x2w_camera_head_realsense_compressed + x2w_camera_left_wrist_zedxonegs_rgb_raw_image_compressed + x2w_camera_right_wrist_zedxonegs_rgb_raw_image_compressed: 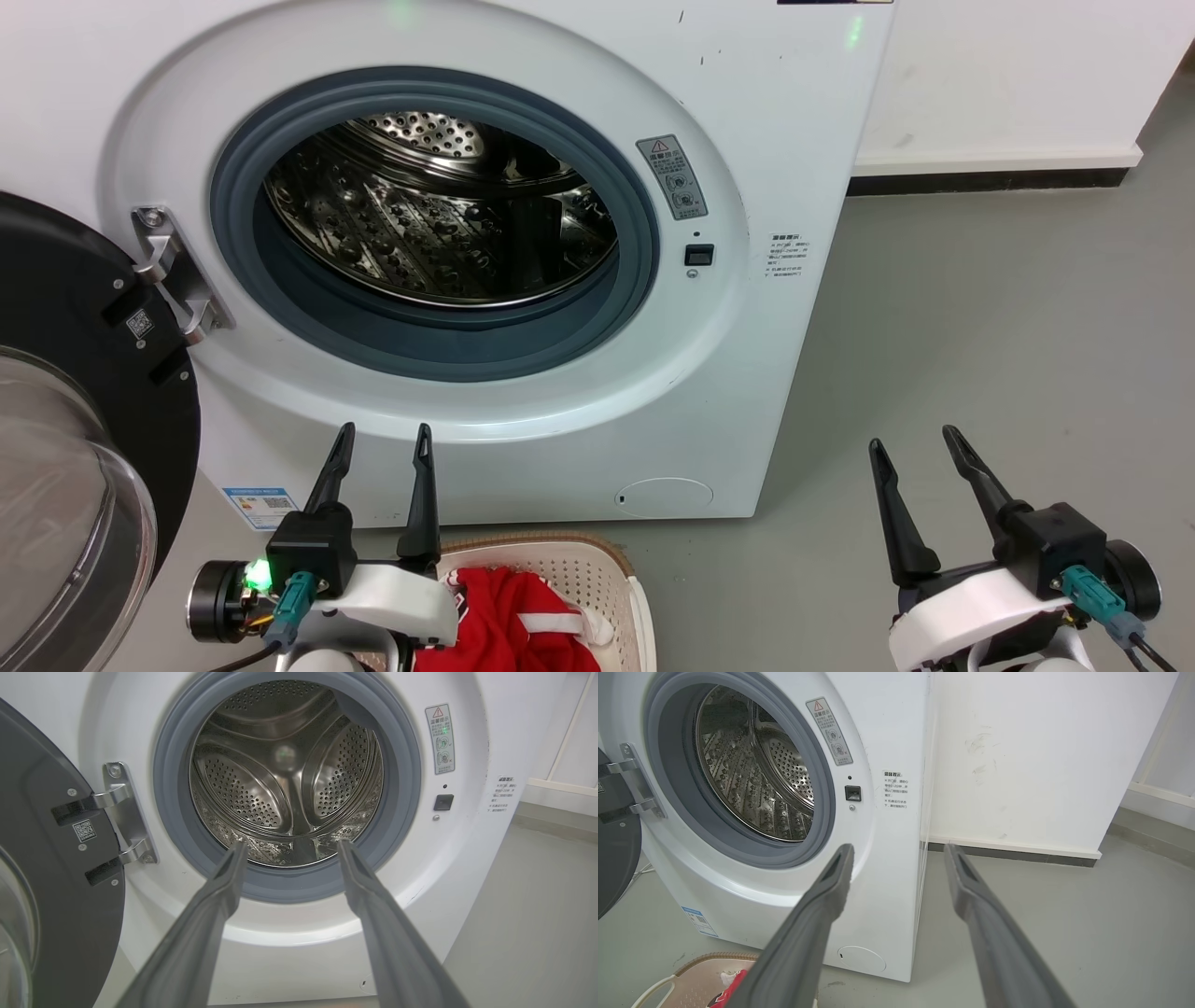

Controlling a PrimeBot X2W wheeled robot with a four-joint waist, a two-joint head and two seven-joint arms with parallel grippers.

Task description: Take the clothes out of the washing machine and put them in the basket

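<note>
At the far left the black-framed glass door [84, 308] stood swung wide on its hinge, clear of the porthole. Beside it the left claw [386, 431] hovered low before the washing machine [579, 439], its two dark fingers spread and holding nothing, pointed up toward the grey rim. The left wrist view looked straight between them into the steel drum [285, 779], where no fabric could be seen on the perforated walls. Below that claw, on the floor [1008, 355] at the foot of the machine's front, sat the basket [607, 565]. The clothes [509, 621], a red jersey with white trim, lay bunched inside it, partly hidden behind the left wrist. Well to the right, past the machine's right corner and over bare floor, the right claw [913, 441] was likewise spread and empty.

Judged from this, the carrying step looked done: jersey in the basket, drum apparently bare, both claws free. The moment read as the close of the task, or a last check of the drum. The next move would call for little more than confirming that nothing lay behind the drum's near lower lip, which the rim masked, then drawing both arms back without catching the basket's rim or the open door
</note>
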